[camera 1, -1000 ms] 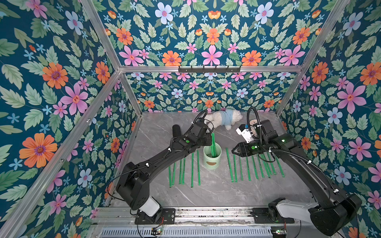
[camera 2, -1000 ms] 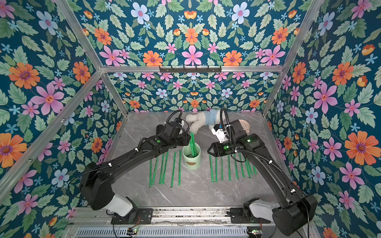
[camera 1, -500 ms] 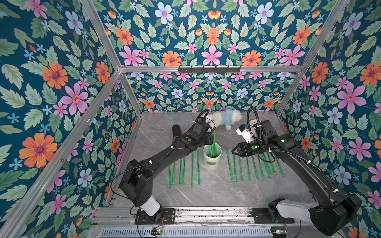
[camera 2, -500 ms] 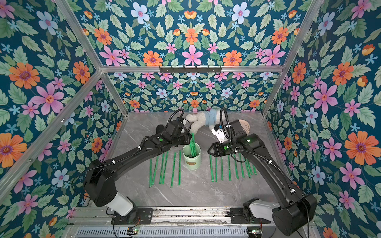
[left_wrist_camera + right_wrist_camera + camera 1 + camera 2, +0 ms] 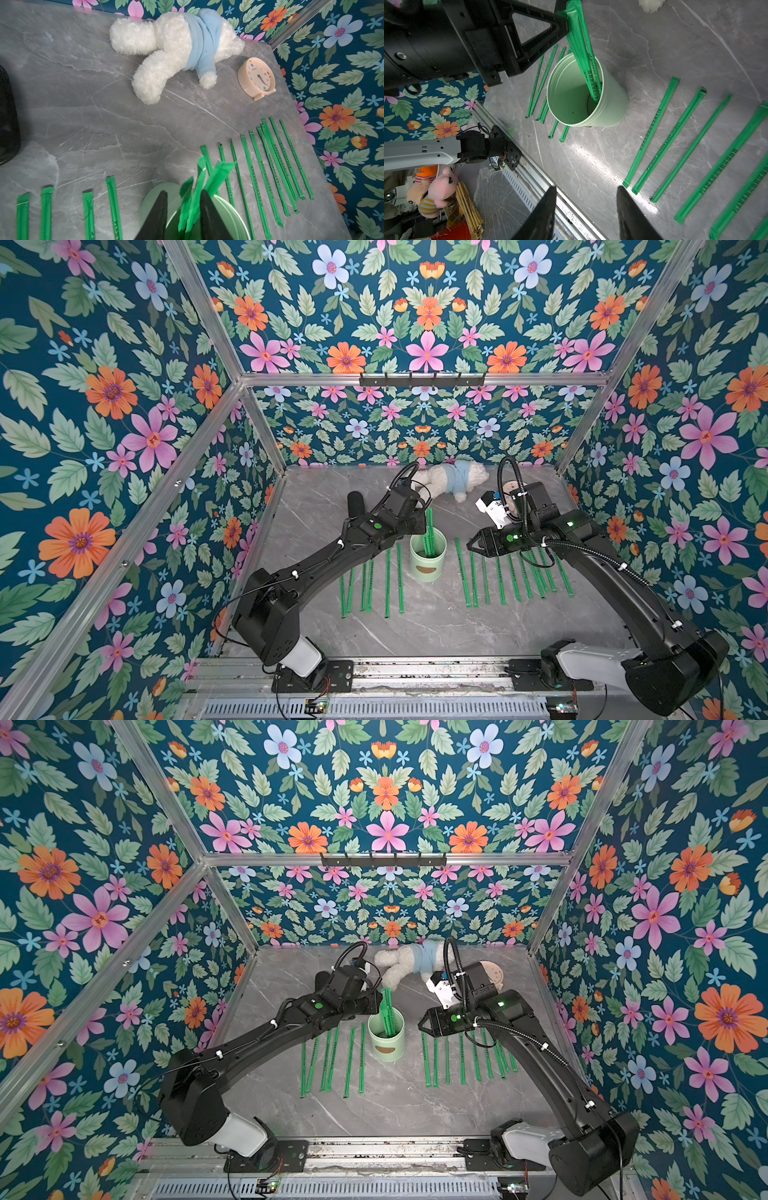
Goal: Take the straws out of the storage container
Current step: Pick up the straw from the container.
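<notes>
The storage container (image 5: 428,566), a pale mint cup with a brown oval mark, stands mid-table. A few green straws (image 5: 429,531) lean in it, their tops well above the rim. My left gripper (image 5: 184,195) is at those tops, one finger on each side. The straws (image 5: 195,197) rest against one finger, and a gap shows at the other, so it is open. More straws lie flat in a row left of the cup (image 5: 388,580) and in a longer row to its right (image 5: 503,576). My right gripper (image 5: 586,191) hovers open and empty just right of the cup (image 5: 610,104).
A white plush toy in a blue shirt (image 5: 453,481) lies at the back of the table. A beige round clock (image 5: 257,76) stands at the back right, behind my right wrist. A black cylinder (image 5: 355,504) stands behind my left arm. Floral walls enclose three sides.
My left gripper's jaws have narrowed a little around the straw tops. The straws, the cup and my right arm have not moved.
</notes>
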Controlling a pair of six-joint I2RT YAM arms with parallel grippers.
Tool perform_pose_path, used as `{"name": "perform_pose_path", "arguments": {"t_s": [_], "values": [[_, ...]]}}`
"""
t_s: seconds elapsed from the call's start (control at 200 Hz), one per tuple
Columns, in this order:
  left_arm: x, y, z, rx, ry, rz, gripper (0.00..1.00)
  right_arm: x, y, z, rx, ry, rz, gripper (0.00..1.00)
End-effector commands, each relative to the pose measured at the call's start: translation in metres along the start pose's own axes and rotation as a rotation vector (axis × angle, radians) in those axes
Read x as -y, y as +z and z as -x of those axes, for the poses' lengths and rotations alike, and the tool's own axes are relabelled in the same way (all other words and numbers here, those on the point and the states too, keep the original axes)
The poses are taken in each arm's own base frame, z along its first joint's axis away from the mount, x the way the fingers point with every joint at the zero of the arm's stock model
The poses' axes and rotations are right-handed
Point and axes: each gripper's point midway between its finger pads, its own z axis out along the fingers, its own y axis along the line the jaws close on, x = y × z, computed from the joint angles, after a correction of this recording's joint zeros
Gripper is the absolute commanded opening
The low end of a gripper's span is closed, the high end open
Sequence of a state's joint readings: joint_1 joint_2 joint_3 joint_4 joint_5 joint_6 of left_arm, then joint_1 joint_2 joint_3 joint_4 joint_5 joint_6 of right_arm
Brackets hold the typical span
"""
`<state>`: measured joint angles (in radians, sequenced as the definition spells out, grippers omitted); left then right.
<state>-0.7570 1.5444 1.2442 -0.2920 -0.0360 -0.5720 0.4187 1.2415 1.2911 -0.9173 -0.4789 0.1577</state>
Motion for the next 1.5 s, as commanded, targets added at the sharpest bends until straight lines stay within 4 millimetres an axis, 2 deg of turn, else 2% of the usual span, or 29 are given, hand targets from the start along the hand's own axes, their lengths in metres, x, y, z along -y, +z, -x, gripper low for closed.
{"name": "perform_pose_path", "arguments": {"t_s": [0.0, 0.3, 0.5, 0.56, 0.785, 1.15, 1.495], "values": [[-0.002, 0.000, 0.000, 0.006, -0.002, 0.011, 0.30, 0.000, 0.000, 0.001, 0.006, -0.007, 0.004, 0.49], [0.002, 0.008, 0.000, -0.002, 0.000, -0.005, 0.29, 0.001, 0.000, 0.001, 0.006, -0.008, -0.003, 0.49], [0.003, 0.009, -0.003, -0.011, 0.002, -0.009, 0.16, 0.002, 0.001, 0.001, 0.005, -0.008, -0.006, 0.49], [0.003, 0.007, -0.001, -0.005, 0.001, -0.010, 0.13, 0.002, 0.002, 0.001, 0.003, -0.007, -0.006, 0.48], [0.004, -0.007, 0.005, 0.005, 0.009, -0.002, 0.12, 0.000, -0.001, 0.002, 0.011, -0.008, -0.004, 0.49], [-0.004, -0.042, 0.017, -0.004, 0.062, 0.081, 0.11, -0.003, -0.005, 0.003, 0.025, -0.014, 0.003, 0.48], [-0.003, -0.054, 0.026, -0.015, 0.105, 0.109, 0.12, -0.003, -0.005, 0.002, 0.026, -0.013, 0.005, 0.49]]}}
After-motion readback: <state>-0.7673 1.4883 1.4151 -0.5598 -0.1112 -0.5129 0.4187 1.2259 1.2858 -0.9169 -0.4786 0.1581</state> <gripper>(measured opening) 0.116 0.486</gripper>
